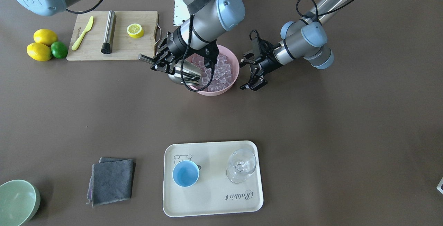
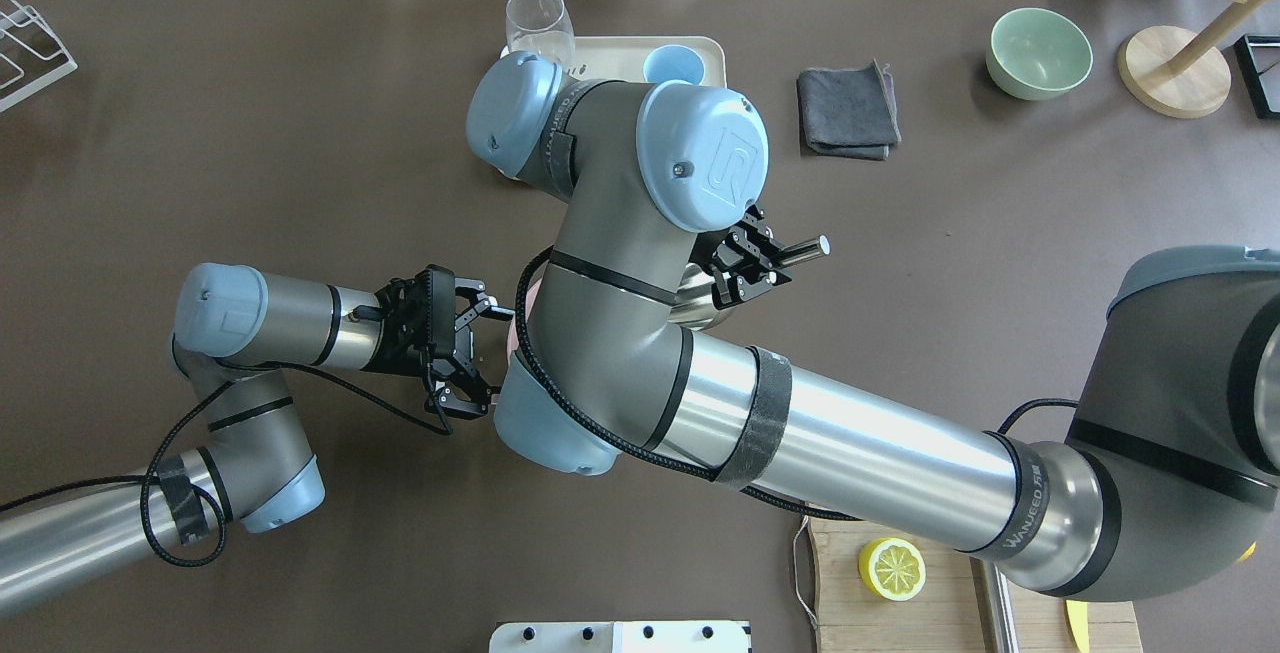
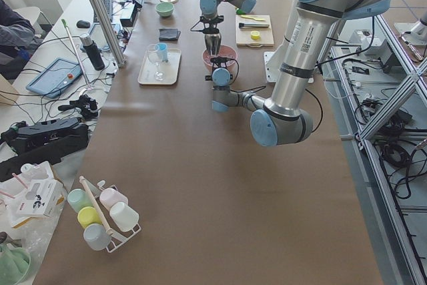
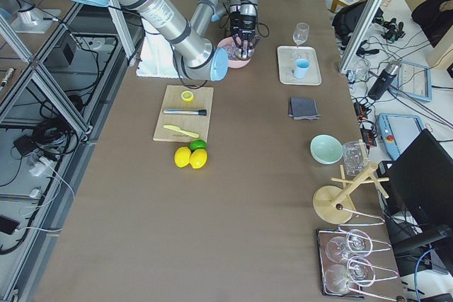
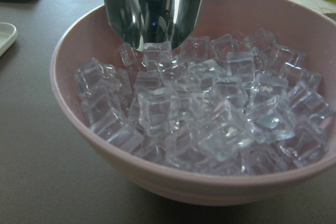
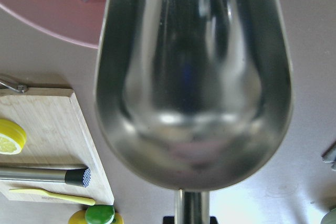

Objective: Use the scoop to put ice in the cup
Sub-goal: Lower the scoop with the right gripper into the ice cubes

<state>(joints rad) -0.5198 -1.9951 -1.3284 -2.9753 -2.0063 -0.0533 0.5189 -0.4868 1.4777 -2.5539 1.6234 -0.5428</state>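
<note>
A pink bowl (image 1: 232,80) holds the ice (image 1: 219,72), a heap of clear cubes (image 5: 210,114). My right gripper (image 1: 160,63) is shut on the straight handle of the steel scoop (image 1: 185,75). The scoop's mouth dips over the bowl's rim onto the cubes (image 5: 152,9). Its trough (image 6: 194,77) looks empty in the right wrist view. My left gripper (image 1: 245,76) stands open beside the bowl on the other side, holding nothing; it also shows in the overhead view (image 2: 490,361). The light blue cup (image 1: 186,173) stands on a cream tray (image 1: 211,198), far from both grippers.
A clear stemmed glass (image 1: 241,165) shares the tray. A cutting board (image 1: 131,47) with a half lemon (image 1: 135,30), steel cylinder (image 1: 108,32) and yellow knife lies by the right arm. Lemons and a lime (image 1: 46,46), a grey cloth (image 1: 112,181) and a green bowl (image 1: 17,201) sit further off.
</note>
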